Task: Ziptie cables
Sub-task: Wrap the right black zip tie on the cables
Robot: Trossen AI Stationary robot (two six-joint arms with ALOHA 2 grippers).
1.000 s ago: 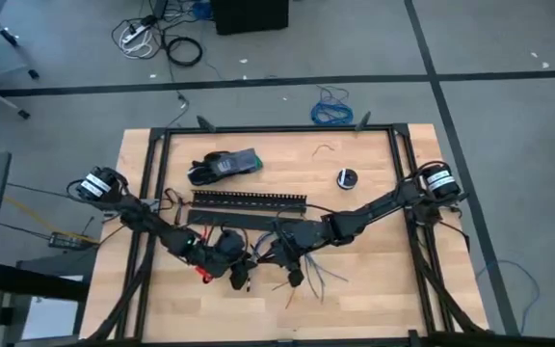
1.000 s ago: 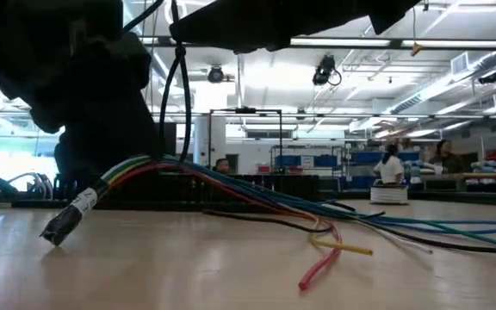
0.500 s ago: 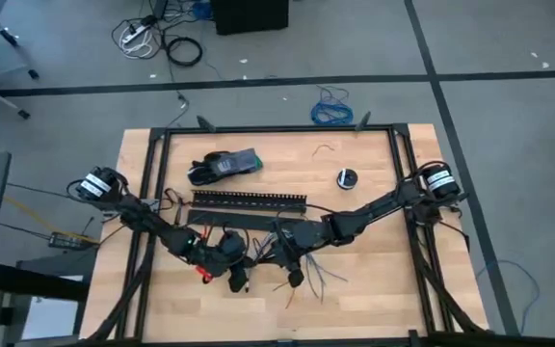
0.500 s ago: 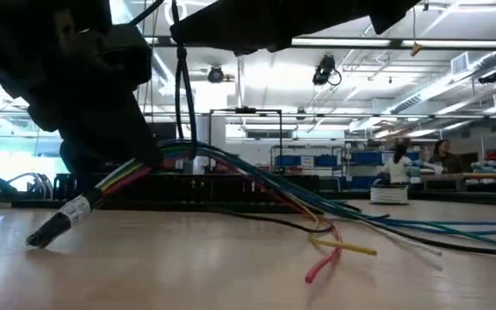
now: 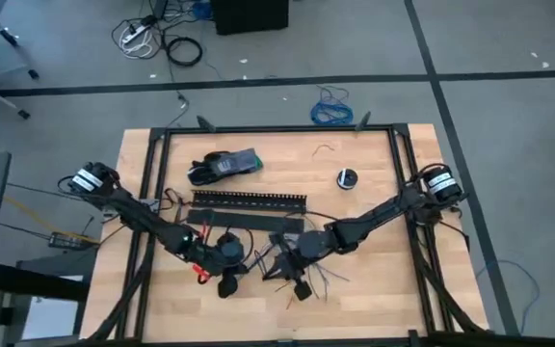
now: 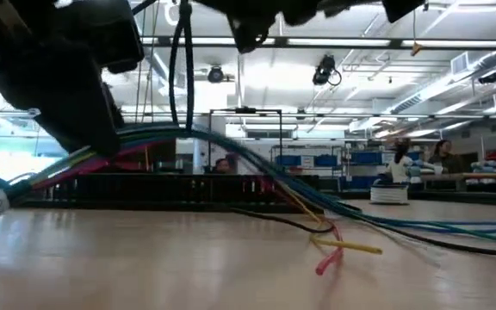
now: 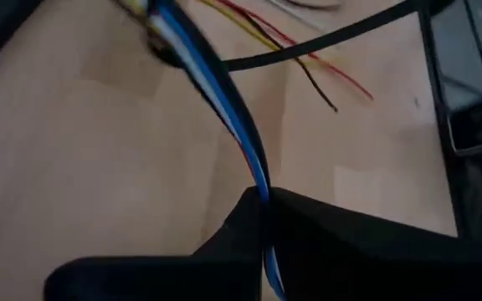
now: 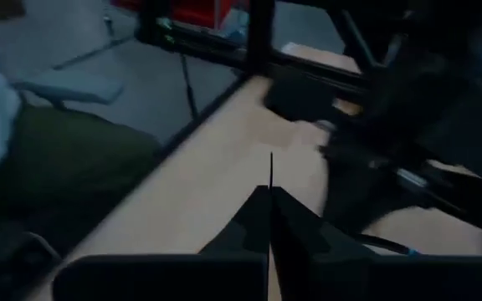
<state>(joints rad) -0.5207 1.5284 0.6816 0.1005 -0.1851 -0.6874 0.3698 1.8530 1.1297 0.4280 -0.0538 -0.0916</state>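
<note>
Since the earlier frames the cables (image 6: 231, 159) have been lifted: in the low view the white-labelled end that drooped to the table (image 5: 374, 289) at the left now rides higher and runs off the picture's edge, and the bundle arches well above the wood. Seen from above, the right hand has shifted slightly toward the near edge of the table.

The left hand (image 5: 227, 280) sits near the middle of the table, a little to the left; its wrist view shows the two dark fingers (image 7: 325, 242) closed together on the cables (image 7: 224, 100), blue, white, red and yellow strands running out from between them. The right hand (image 5: 297, 281) lies just beside it to the right; its fingers (image 8: 241, 238) are pressed together with a very thin black strip standing up from between them, most likely a ziptie (image 8: 271, 171).

The cables' loose ends (image 6: 343, 250) splay on the table to the right of the hands: thin flexible insulated wires in blue, green, yellow and pink-red. The white label at the far left of the low view is too blurred to read.

Behind the hands lies the long black slotted channel (image 5: 249, 200) with its comb-toothed edge, a dark tool (image 5: 224, 165) beyond it, and a small round black object (image 5: 346, 178) to the right. The table is pale wood planking inside a black metal frame (image 5: 277, 128).
</note>
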